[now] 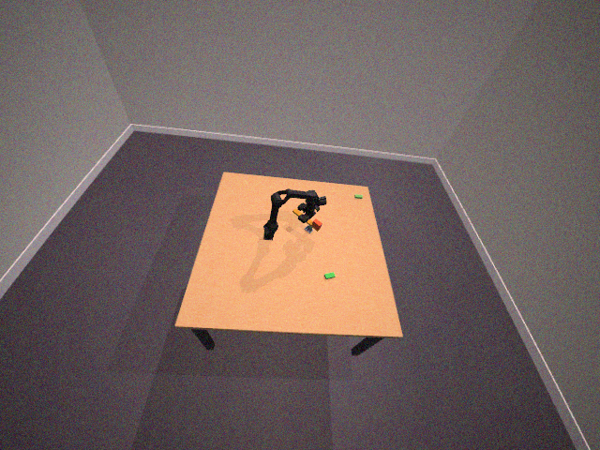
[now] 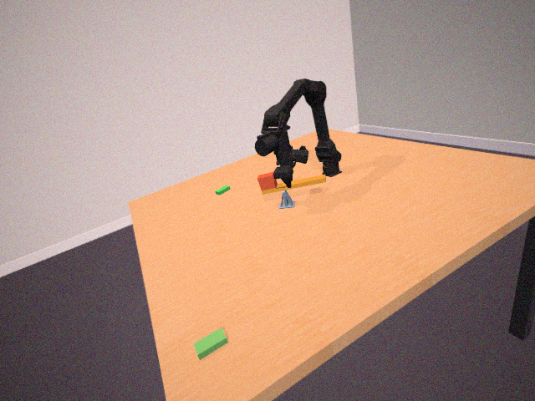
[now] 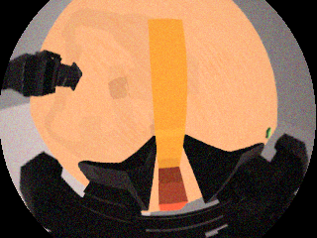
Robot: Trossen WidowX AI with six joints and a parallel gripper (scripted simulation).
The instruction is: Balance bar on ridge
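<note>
Setting the bar [image 1: 296, 212] [image 2: 308, 182] [image 3: 168, 79] down well means centring its balance point, likely nearer the red block [image 1: 317, 224] [image 2: 266, 181] [image 3: 171, 185], over the ridge [image 1: 308, 229] [image 2: 286, 200]; your claw [image 1: 305, 220] [image 2: 287, 185] [image 3: 168, 138] grips it, partly closed.

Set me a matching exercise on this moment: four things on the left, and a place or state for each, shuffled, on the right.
1. orange bar
2. red block
3. blue-grey ridge
4. gripper

A. standing on the table
B. shut on something
C. at one end of something orange
D. between the fingers

1-D, 2-C, 3-A, 4-B
</note>
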